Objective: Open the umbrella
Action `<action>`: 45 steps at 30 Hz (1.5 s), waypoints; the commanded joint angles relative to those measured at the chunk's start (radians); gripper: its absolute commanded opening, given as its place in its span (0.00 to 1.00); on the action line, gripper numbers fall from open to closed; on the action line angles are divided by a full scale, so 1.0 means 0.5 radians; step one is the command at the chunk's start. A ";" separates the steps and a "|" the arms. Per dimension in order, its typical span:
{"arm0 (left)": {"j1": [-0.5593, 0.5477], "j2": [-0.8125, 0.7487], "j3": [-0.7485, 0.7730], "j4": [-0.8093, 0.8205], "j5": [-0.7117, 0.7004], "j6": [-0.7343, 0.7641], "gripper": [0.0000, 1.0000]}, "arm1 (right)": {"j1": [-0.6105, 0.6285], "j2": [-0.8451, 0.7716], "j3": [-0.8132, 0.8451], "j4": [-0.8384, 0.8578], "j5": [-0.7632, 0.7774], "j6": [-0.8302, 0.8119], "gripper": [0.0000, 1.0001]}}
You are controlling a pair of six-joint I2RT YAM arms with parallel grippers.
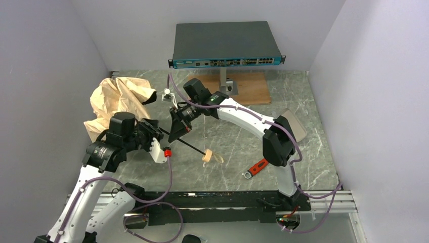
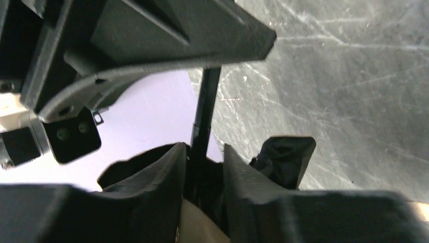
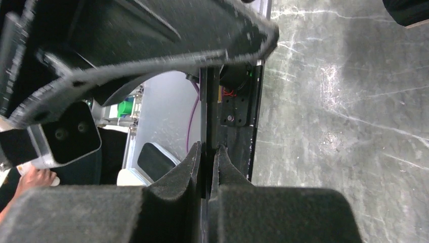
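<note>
Umbrella (image 1: 117, 98) was held over the left half of the table (image 1: 313, 152), not open. Its canopy was a crumpled peach heap far left by the wall (image 1: 45, 76). The black shaft (image 1: 188, 145) ran out near-right to the cream knob (image 1: 207, 156), which hung in the air above the table. Right gripper (image 3: 207, 164) had its fingers (image 3: 179, 177) pinched tight on the bare shaft, about mid-length. Left gripper (image 2: 205, 169) sat closer to the canopy, fingers (image 2: 154, 177) half closed either side of the shaft with black fabric bunched around them. Couldn't tell if they actually gripped or only straddled it. Risks, as I judged them: the thin smooth shaft could slide through the right pinch if the left pushed toward the canopy. The left fingers might clamp loose fabric instead of the runner, so nothing would travel. The canopy, crowded by the wall, had little room to spread, and ribs could snag or fold back. Red wrench (image 1: 256, 167) lay well apart, near right, no threat.
</note>
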 commanded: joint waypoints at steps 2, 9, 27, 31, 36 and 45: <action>-0.188 0.069 -0.019 0.036 -0.071 -0.098 0.19 | 0.004 -0.175 0.069 0.106 -0.066 -0.131 0.00; -0.191 0.121 0.145 0.047 0.087 -0.769 0.00 | -0.147 -0.309 0.255 0.058 0.097 -0.321 0.60; 0.993 0.404 0.534 1.671 1.049 -3.369 0.00 | -0.990 -1.130 -0.348 1.099 0.860 0.217 0.91; 0.857 0.495 0.500 1.871 1.382 -3.670 0.00 | -0.922 -1.174 -0.387 1.097 0.774 0.195 0.91; 0.449 0.449 0.220 2.248 1.301 -3.929 0.00 | -0.695 -1.179 -0.389 1.191 0.855 0.134 0.90; 0.062 0.532 0.236 2.497 1.317 -4.265 0.00 | -0.329 -1.042 -0.228 1.385 1.127 0.351 0.83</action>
